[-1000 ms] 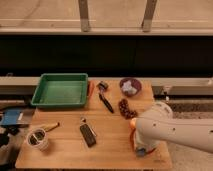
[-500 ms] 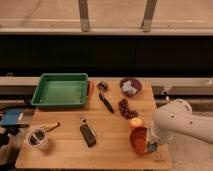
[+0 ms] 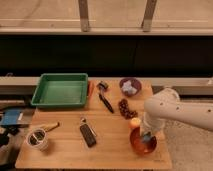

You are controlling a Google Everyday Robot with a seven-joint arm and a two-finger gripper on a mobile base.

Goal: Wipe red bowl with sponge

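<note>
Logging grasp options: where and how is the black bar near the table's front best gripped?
Across its narrow width at mid-length, probably from straight above: the black bar lies flat on the table, long, slim and diagonal. The gripper is over at the red bowl, by the sponge.

White arm [image 3: 180,112] extends in from the right, bent at the elbow. Gripper [image 3: 146,136] hangs pointing straight down, low right of centre.
</note>
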